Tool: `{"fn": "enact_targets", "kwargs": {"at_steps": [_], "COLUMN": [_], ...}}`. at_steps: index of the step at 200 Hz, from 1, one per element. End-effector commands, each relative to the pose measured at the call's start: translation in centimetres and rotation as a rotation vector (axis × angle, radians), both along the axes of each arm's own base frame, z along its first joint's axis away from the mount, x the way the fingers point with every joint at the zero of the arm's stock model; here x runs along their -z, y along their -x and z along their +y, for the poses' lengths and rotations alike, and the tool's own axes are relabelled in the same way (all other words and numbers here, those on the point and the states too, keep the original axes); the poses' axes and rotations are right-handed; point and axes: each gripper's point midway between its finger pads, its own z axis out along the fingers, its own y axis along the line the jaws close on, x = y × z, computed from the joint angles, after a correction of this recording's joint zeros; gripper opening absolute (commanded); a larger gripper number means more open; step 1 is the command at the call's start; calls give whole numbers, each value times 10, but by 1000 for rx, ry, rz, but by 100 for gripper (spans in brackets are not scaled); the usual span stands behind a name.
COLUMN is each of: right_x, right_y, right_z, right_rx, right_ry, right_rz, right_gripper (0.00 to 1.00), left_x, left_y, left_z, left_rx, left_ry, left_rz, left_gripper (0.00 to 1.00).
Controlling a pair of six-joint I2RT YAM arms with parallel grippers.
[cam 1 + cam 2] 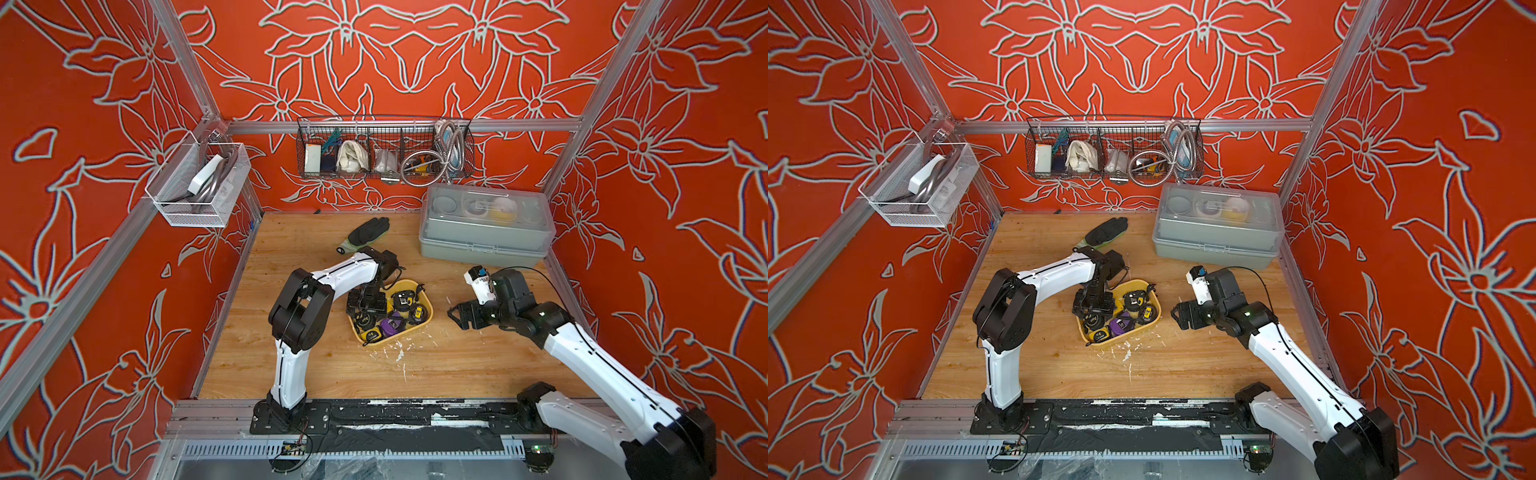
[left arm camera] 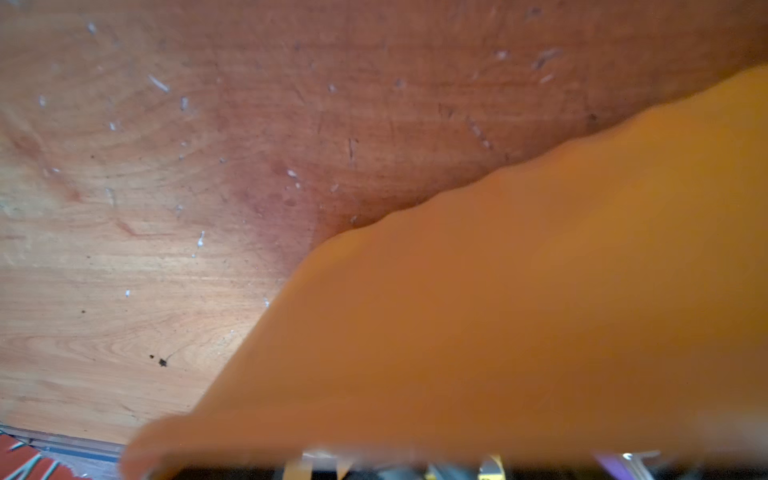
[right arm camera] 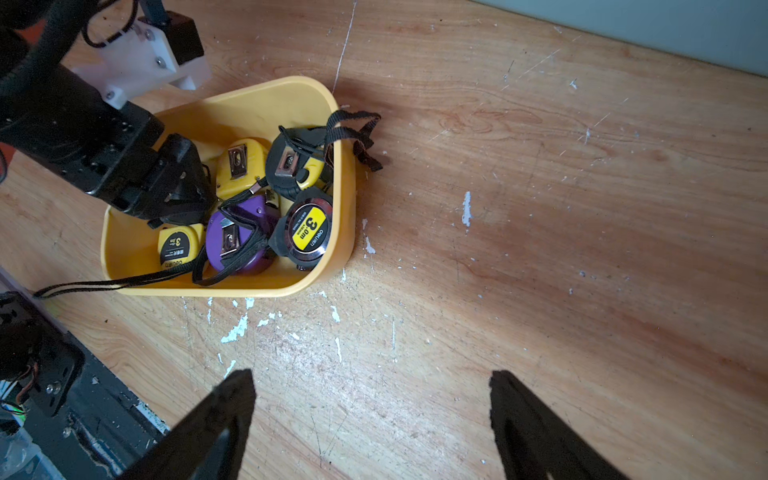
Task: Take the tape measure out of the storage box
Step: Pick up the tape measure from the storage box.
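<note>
Tub [image 3: 249, 108]: smooth yellow plastic with rounded corners, mid-table. At least five tapes [image 3: 241, 162] lie jumbled inside it: two yellow, one purple [image 3: 249, 216], one black with a metal clip, and one round black with a glossy yellow label [image 3: 309, 230]. Black woven straps [image 3: 357, 129] spill over the rim. Left gripper [image 3: 183, 208] is down inside the tub, its black fingers hard against the yellow and purple tapes. Its jaws are partly hidden but still mostly open, and I cannot tell whether anything is gripped; the left wrist view shows only blurred tub wall. Right gripper [image 3: 374, 399] hangs beside the tub, jaws spread wide and empty over bare table [image 3: 540, 208]. The table is scratched wood-grain, flecked with white paint [image 3: 237, 328].
</note>
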Motion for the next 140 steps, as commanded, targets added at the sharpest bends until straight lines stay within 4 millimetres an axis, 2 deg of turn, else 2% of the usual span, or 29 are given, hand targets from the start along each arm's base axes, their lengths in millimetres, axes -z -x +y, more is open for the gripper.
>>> {"fn": "enact_targets", "kwargs": {"at_steps": [1, 45, 67, 84, 115, 140], "right_x": [1, 2, 2, 2, 0, -3], "right_y": [0, -3, -5, -5, -6, -8], "right_z": [-1, 1, 2, 3, 4, 5], "right_rx": [10, 4, 1, -2, -6, -14], "right_ry": [14, 18, 15, 15, 18, 17], "right_rz": [7, 13, 12, 14, 11, 6], "right_gripper": [90, 93, 93, 93, 93, 93], "left_x": [39, 45, 49, 45, 26, 6], "left_y": [15, 30, 36, 36, 29, 25], "left_z": [14, 10, 2, -5, -23, -37], "left_rx": [53, 119, 120, 140, 193, 223], "left_ry": [-55, -57, -16, 2, 41, 97], "left_rz": [106, 155, 171, 155, 86, 38], "left_gripper": [74, 75, 62, 51, 36, 31]}}
